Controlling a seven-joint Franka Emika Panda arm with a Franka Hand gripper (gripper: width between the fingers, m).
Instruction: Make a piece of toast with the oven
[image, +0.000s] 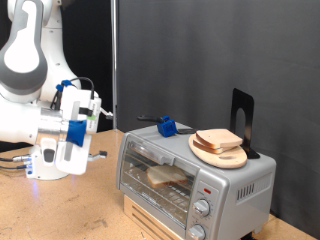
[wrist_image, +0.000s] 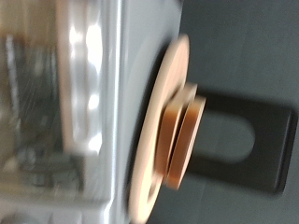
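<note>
Toasting now, with the piece of toast inside the shut oven by the table's far edge, gripper off beside it, fingers spread wide, needing only waiting

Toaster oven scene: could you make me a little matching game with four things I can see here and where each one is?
Things:
1. single bread slice
2. wooden plate with two stacked slices
3. claw
4. blue object

Places:
A. on top of the oven, toward the exterior view's right
B. in the air off the exterior view's left of the oven
C. inside the oven, behind its glass door
D. on top of the oven, near its back edge, left of the plate

Pairs: 1-C, 2-A, 3-B, 4-D
</note>
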